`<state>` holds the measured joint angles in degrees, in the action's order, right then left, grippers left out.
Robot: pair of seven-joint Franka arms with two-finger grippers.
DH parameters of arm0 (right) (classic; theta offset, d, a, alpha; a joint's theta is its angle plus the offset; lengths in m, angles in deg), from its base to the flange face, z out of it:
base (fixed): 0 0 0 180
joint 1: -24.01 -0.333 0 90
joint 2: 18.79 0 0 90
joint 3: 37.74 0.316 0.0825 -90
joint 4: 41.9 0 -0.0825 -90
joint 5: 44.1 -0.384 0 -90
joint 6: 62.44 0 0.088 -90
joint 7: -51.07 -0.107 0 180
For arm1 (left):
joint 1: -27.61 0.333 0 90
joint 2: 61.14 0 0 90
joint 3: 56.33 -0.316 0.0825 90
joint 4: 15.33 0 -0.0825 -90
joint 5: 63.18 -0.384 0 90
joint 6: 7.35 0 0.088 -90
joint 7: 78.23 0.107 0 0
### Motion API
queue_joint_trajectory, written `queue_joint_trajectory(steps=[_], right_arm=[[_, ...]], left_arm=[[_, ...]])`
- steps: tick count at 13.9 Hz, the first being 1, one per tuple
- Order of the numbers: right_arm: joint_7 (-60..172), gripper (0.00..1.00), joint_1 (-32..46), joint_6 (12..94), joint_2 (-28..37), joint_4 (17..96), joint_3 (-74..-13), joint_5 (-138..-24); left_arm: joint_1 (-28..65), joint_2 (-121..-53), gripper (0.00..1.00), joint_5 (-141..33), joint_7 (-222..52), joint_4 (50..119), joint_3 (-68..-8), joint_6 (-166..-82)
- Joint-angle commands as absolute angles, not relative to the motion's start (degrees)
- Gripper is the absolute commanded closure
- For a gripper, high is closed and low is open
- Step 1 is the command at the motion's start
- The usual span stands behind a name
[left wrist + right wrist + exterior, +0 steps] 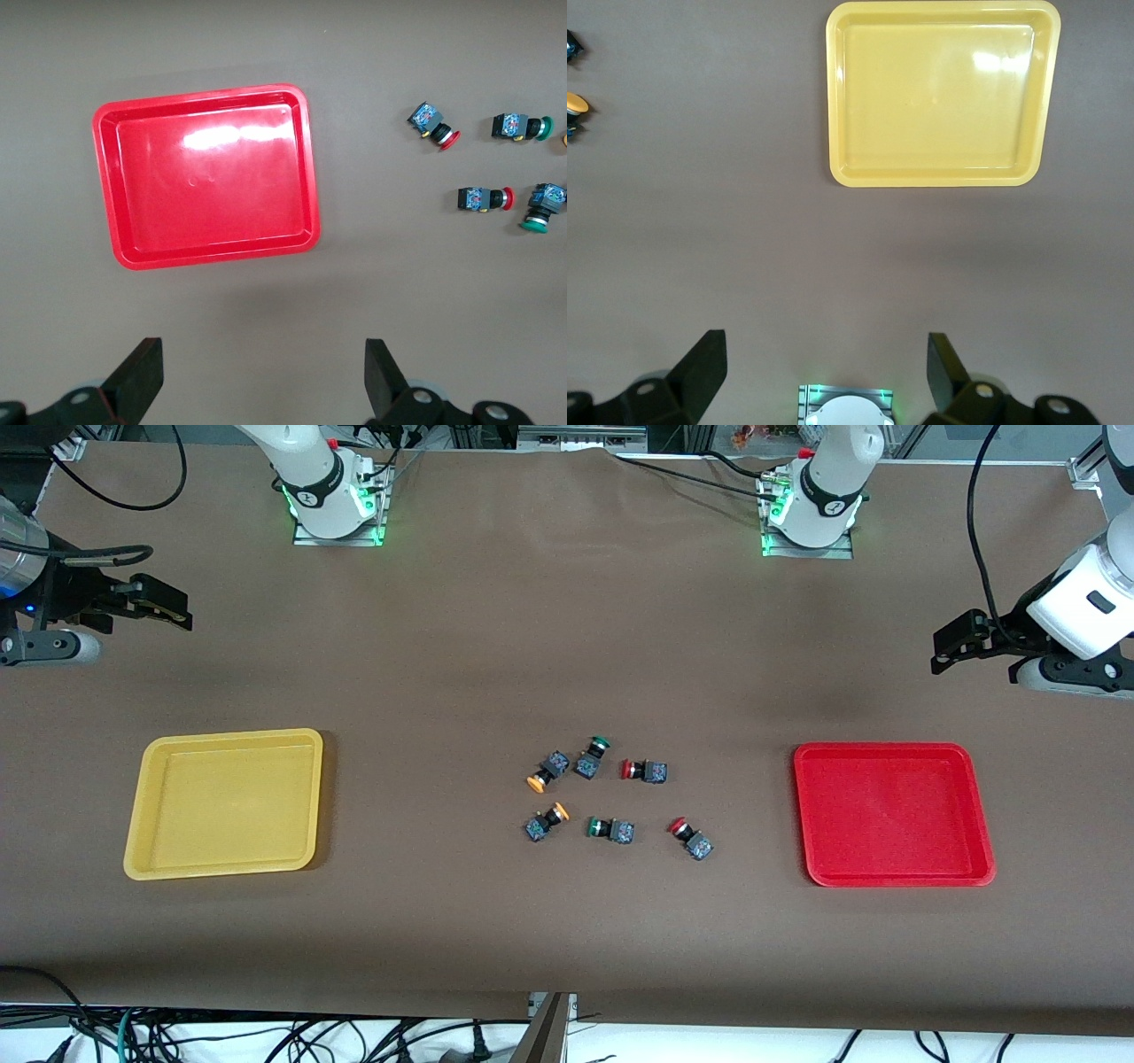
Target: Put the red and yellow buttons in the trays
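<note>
Brown table (567,646), wide and flat, with two robot bases along its top edge.

Near the right arm's end: yellow tray (151,841), nothing in it. Seen in the right wrist view too (842,168).

Near the left arm's end: red tray (979,868), also with nothing in it. Seen in the left wrist view too (111,177).

Between the trays, in the middle of the table: six small push buttons in a loose bunch, all lying on their sides.
- Farther row: yellow button (547,771), touching or almost touching a green button (592,757), then a red button (644,770) toward the red tray.
- Nearer row: second yellow button (545,823), second green button (610,830), second red button (691,839).

All four red and yellow ones out on the table, none in a tray yet.

Right gripper (168,607) up in the air over bare table at the right arm's end, jaws spread wide, holding nothing. Own fingers (704,367) wide apart in its wrist view.

Left gripper (952,646) up over bare table at the left arm's end, jaws also spread wide, holding nothing. Fingers (142,372) well apart in its wrist view.
</note>
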<state>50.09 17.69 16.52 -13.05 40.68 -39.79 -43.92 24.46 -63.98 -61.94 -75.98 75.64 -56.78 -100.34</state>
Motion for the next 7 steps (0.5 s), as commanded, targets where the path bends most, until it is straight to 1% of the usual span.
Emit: queue_joint_trajectory(steps=[1, 7], right_arm=[[51.2, 0.00, 18.3, 17.0, -13.3, 41.0, -39.1, -43.2], [51.2, 0.00, 18.3, 17.0, -13.3, 41.0, -39.1, -43.2]], left_arm=[[24.8, -64.7, 0.00, -61.1, -75.2, 74.1, -56.5, -99.7], [24.8, -64.7, 0.00, -61.2, -75.2, 74.1, -56.6, -101.0]])
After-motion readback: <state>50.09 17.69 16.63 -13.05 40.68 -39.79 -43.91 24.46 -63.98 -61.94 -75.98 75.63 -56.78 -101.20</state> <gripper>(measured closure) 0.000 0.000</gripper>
